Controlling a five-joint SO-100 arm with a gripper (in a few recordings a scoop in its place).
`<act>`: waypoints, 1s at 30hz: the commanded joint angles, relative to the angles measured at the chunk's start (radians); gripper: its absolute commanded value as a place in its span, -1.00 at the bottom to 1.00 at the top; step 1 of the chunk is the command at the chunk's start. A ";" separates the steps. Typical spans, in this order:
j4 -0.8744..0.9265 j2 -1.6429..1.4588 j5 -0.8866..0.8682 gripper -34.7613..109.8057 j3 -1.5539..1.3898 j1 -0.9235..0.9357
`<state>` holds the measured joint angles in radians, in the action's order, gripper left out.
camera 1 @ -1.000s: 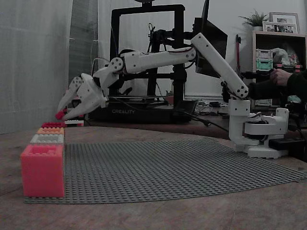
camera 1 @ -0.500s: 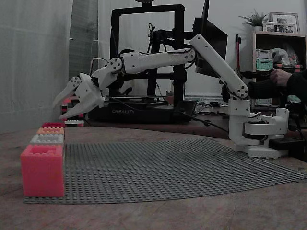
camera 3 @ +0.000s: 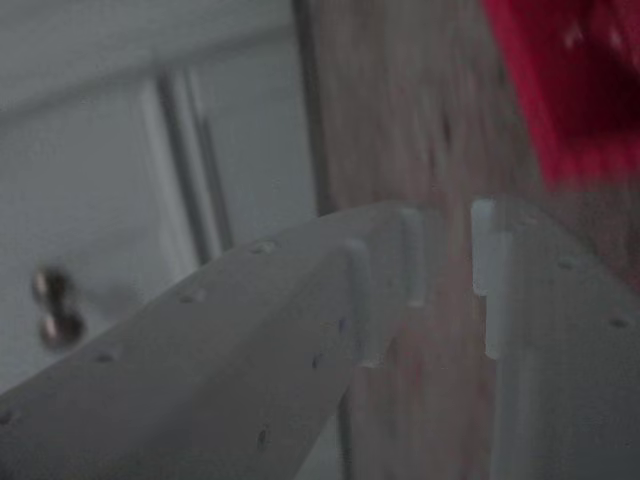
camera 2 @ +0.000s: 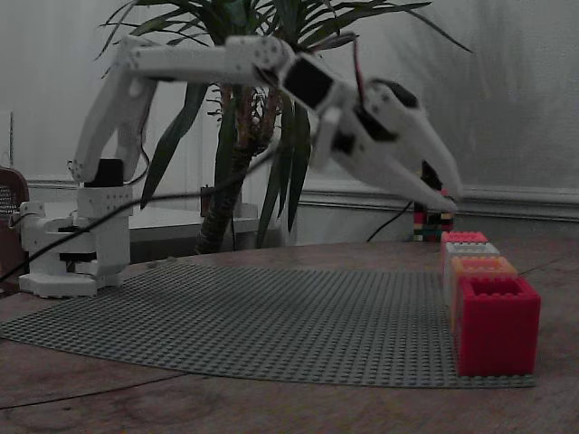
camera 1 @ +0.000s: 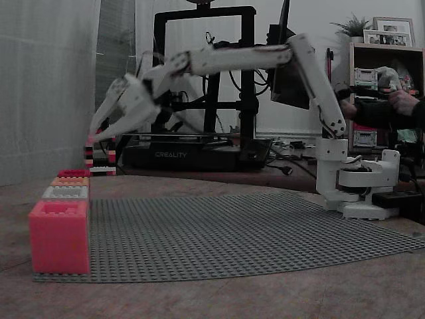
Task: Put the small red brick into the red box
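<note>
The fingers are spread apart with nothing between them. They hang in the air and point down, over the left end of the table in this fixed view. In the other fixed view the fingers are high above the row of boxes at the right end. In the wrist view the fingers fill the bottom, with a thin gap at the tips, and that picture is very blurry.

The only word I can read is "CREALITY", on the black machine behind the arm.

Just below the fingers stands a striped red and black tower, partly hidden behind them in the other view. Four boxes stand in a row along the edge of the grey studded mat. The red box is the far one here, behind an orange box, a white box and a pink box. From the other side the red box is the near one. A red blur in the top right corner of the wrist view may be this box.

I cannot tell where the small red brick is. The walls of the red box hide its inside. A big plant stands behind the arm.
</note>
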<state>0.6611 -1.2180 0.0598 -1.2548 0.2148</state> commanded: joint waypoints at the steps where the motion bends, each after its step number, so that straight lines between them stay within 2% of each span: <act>1: 0.034 -0.371 0.040 -0.52 -0.212 -0.054; 6: -0.005 -0.695 0.087 -0.52 -0.634 -0.097; 15: 0.120 -1.256 0.114 -0.52 -1.213 -0.115; 30: 0.532 -1.873 0.034 -0.52 -1.605 -0.181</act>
<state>1.1305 -2.9989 0.0905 -2.8409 0.0506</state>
